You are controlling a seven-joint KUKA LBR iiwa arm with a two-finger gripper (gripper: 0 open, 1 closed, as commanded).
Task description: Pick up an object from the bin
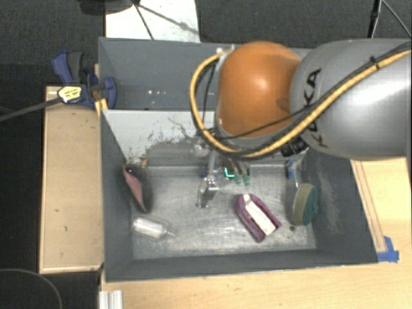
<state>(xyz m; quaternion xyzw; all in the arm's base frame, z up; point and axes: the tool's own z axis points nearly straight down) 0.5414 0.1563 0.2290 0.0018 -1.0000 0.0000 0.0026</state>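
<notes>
My gripper reaches down under the orange cover to the bin floor near the middle, over bare metal. Nothing shows in it. A purple and white oblong thing lies just to its right, slanted toward the front. A dark shoe-shaped thing with a pink inside lies to its left by the left wall. A small clear plastic bottle lies on its side at the front left.
A round sponge-like disc, tan with a green edge, leans at the right wall. A small blue piece sits behind it. The arm and its orange cover hide the back middle of the bin.
</notes>
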